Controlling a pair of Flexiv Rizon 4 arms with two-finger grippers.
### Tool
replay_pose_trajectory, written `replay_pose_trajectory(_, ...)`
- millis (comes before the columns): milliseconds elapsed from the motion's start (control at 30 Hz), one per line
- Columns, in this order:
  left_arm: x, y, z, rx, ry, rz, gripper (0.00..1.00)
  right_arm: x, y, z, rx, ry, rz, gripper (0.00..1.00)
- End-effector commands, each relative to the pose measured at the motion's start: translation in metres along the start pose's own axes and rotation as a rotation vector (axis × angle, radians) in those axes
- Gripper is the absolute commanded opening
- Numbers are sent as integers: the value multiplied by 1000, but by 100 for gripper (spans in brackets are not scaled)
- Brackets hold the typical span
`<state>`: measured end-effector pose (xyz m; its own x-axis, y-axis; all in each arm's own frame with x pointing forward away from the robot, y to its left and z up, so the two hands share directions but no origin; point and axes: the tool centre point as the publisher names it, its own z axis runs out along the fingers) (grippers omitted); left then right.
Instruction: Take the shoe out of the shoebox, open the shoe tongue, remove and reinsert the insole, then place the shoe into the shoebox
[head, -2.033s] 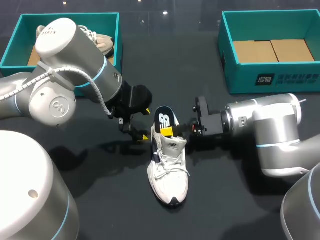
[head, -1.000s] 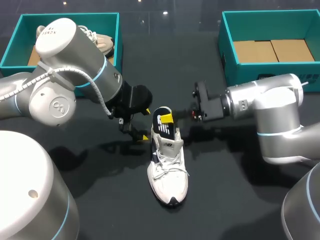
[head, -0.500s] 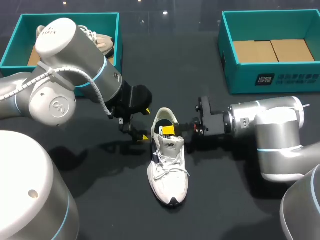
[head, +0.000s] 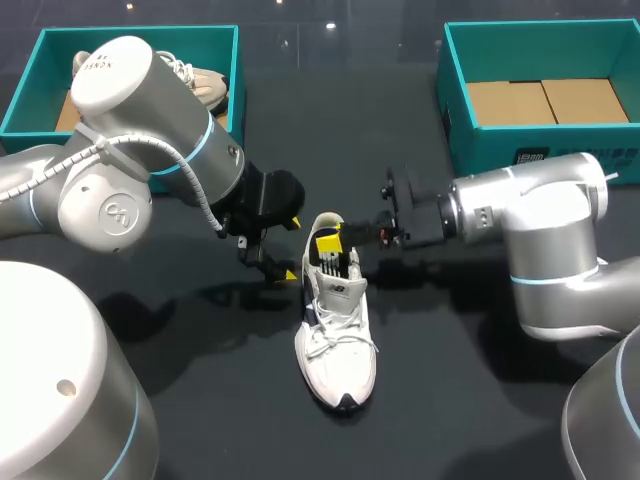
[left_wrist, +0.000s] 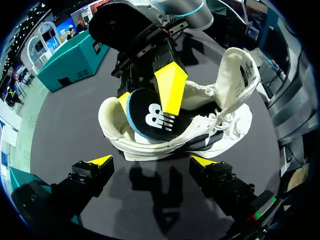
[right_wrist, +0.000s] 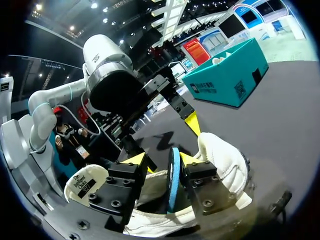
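While my right tool (right_wrist: 161, 162) is part open around the dark insole (right_wrist: 173, 181), the back end of the insole sticks up out of the heel of the white shoe (head: 338, 330). My left tool (left_wrist: 151, 162) is wide open and has nothing in it. It sits just beside the shoe's heel. The shoe lies on the dark worktop (head: 450, 380), well apart from the green shoebox (head: 540, 150).

white shoe (head: 337, 340) upright on table (head: 450, 400), tongue lifted; dark insole (left_wrist: 150, 120) partway in heel opening
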<state>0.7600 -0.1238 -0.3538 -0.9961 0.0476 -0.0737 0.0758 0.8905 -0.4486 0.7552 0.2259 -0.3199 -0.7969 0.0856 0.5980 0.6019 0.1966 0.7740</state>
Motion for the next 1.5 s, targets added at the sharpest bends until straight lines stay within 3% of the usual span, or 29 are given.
replay_pose_trajectory(33, 0, 0, 1, -2, 0, 1, 100, -4, 10, -2, 50, 0, -2, 29)
replay_pose_trajectory(100, 0, 0, 1, -2, 0, 1, 100, -7, 11, -2, 54, 2, 0, 20)
replay_pose_trajectory(167, 0, 0, 1, -2, 0, 1, 100, -10, 10, -1, 55, 9, 8, 0)
replay_pose_trajectory(600, 0, 0, 1, -2, 0, 1, 100, -13, -31, -1, 6, 15, 129, 0)
replay_pose_trajectory(800, 0, 0, 1, -2, 0, 1, 100, -6, -30, -3, -4, -4, 114, 0)
replay_pose_trajectory(867, 0, 0, 1, -2, 0, 1, 100, -3, -24, -3, 9, -18, 96, 38)
replay_pose_trajectory(1000, 0, 0, 1, -2, 0, 1, 100, 3, -13, -3, 42, -34, 58, 62)
replay_pose_trajectory(1133, 0, 1, -2, 5, 5, 5, 100, 7, -4, -3, 76, -49, 31, 66)
replay_pose_trajectory(1233, 0, 3, -7, 14, 11, 17, 100, 10, 1, -5, 99, -67, 20, 78)
replay_pose_trajectory(1500, -2, 9, -19, 25, 3, 21, 100, 22, 8, -19, 133, -141, 0, 77)
